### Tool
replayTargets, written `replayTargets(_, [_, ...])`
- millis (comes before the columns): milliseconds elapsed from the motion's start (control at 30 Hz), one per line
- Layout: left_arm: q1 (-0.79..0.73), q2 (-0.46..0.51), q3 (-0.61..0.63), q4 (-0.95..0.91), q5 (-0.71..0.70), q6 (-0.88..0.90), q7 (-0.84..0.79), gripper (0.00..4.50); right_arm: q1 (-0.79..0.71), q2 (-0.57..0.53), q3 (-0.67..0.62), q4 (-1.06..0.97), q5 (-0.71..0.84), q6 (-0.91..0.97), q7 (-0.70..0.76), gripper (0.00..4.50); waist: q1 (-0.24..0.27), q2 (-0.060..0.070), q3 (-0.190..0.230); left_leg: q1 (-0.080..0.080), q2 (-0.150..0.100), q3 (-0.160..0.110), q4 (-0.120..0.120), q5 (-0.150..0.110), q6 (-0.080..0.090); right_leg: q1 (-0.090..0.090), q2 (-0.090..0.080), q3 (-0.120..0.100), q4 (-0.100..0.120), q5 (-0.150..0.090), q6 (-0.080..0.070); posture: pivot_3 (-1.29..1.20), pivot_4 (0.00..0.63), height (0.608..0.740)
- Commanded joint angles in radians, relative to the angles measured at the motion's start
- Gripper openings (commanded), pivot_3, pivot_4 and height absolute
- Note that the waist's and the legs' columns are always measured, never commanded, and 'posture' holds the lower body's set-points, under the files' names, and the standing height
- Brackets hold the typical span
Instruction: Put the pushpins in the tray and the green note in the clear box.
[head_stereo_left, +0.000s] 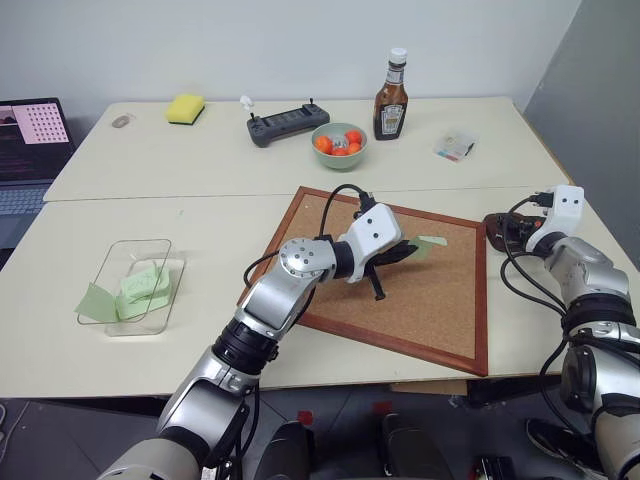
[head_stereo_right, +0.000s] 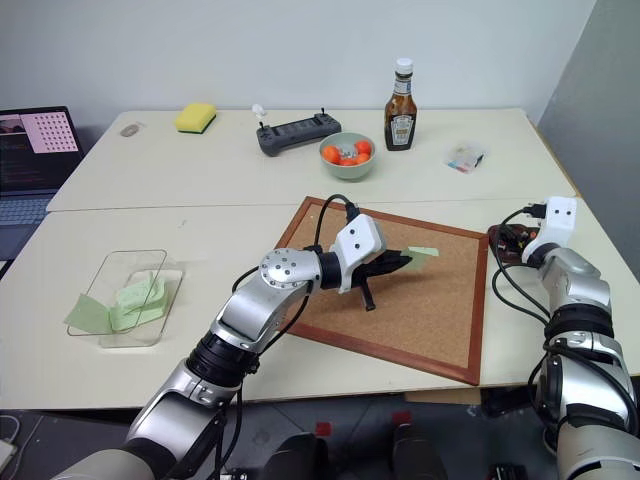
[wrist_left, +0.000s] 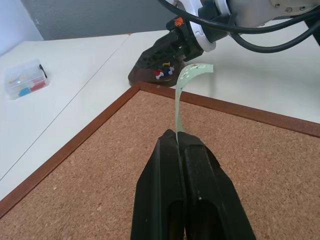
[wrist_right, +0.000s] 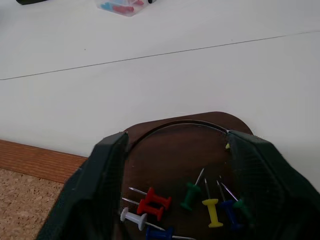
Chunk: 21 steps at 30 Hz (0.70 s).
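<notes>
Bench scene with both arms at work over a cork board (head_stereo_left: 400, 290). The left gripper (wrist_left: 177, 137) has its jaws closed on one edge of the green note (wrist_left: 187, 80), a pale slip that curls upward from the fingertips above the board's surface, toward the board's far right corner. The right gripper (wrist_right: 175, 165) hovers over the tray (wrist_right: 185, 150), a small dark brown dish just beyond the board's right frame, with its jaws spread wide and nothing between them. Two red pushpins (wrist_right: 152, 202) lie in the tray among white, blue, green and yellow pins, so the pin half of the task appears finished. The clear box (head_stereo_left: 135, 285) sits well apart on the table to the left of the board and already holds some pale green paper, with another green slip lying at its near left corner. The step in hand is judged to be carrying the note to that box. To do it well, keep the pinch firm on the thin paper, raise it clear of the board frame before travelling left, move smoothly so the curl does not catch or flutter loose, and open the jaws only once the slip hangs inside the box walls
</notes>
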Motion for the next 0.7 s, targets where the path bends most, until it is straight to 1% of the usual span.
replayTargets(33, [-0.017,-0.005,0.040,-0.022,-0.014,0.005,0.001,0.00,0.017,-0.020,0.006,-0.127,0.004,-0.014,0.047,4.42,0.000,0.000,0.000,0.000,0.000,0.000,0.000,0.000,0.000,0.000,0.000,0.000,0.000,0.000,0.000,0.00,0.150,0.740])
replayTargets(100, [-0.021,0.000,0.062,-0.023,-0.024,0.018,0.005,0.00,0.057,-0.028,0.023,-0.215,0.004,-0.022,0.092,4.42,0.000,0.000,0.000,0.000,0.000,0.000,0.000,0.000,0.000,0.000,0.000,0.000,0.000,0.000,0.000,0.00,0.150,0.740])
replayTargets(233, [-0.021,0.036,0.113,-0.035,-0.023,0.039,0.013,0.00,0.193,-0.042,0.051,-0.505,0.069,0.032,0.236,4.42,0.001,0.000,0.000,0.000,0.000,-0.002,0.000,0.000,0.000,0.000,0.000,-0.002,0.000,0.000,0.000,0.00,0.150,0.740])
replayTargets(300, [-0.007,0.068,0.174,-0.077,-0.040,0.081,0.031,0.00,0.263,-0.042,0.053,-0.691,0.152,0.094,0.311,4.42,0.000,0.000,0.000,-0.001,0.001,-0.002,0.000,0.000,0.000,0.000,0.000,-0.002,0.000,0.000,0.000,0.00,0.150,0.740])
replayTargets(367, [0.023,0.104,0.260,-0.153,-0.067,0.146,0.067,0.00,0.309,-0.029,0.063,-0.873,0.228,0.130,0.356,4.42,-0.005,0.001,0.000,-0.001,0.001,-0.003,0.000,0.000,0.000,0.000,0.001,-0.002,0.000,0.000,0.000,0.00,0.150,0.740])
replayTargets(467, [0.098,0.162,0.383,-0.300,-0.092,0.257,0.133,0.00,0.344,0.002,0.111,-1.098,0.326,0.216,0.368,4.42,-0.017,0.001,0.001,0.000,0.002,-0.003,0.000,0.000,0.000,-0.001,0.001,-0.002,0.001,0.000,0.000,0.00,0.150,0.740])
replayTargets(633, [0.241,0.204,0.594,-0.525,-0.141,0.451,0.252,0.00,0.343,0.052,0.203,-1.290,0.429,0.316,0.365,4.42,-0.010,0.001,0.001,0.000,0.002,-0.007,0.000,0.000,0.000,0.001,0.001,-0.006,0.001,0.000,0.000,0.00,0.150,0.740])
replayTargets(700, [0.303,0.204,0.709,-0.578,-0.102,0.483,0.346,0.00,0.320,0.077,0.242,-1.317,0.471,0.346,0.382,4.42,-0.005,0.001,0.001,0.000,0.002,-0.007,0.000,0.000,0.000,0.001,0.000,-0.006,0.001,0.000,0.000,0.00,0.150,0.740])
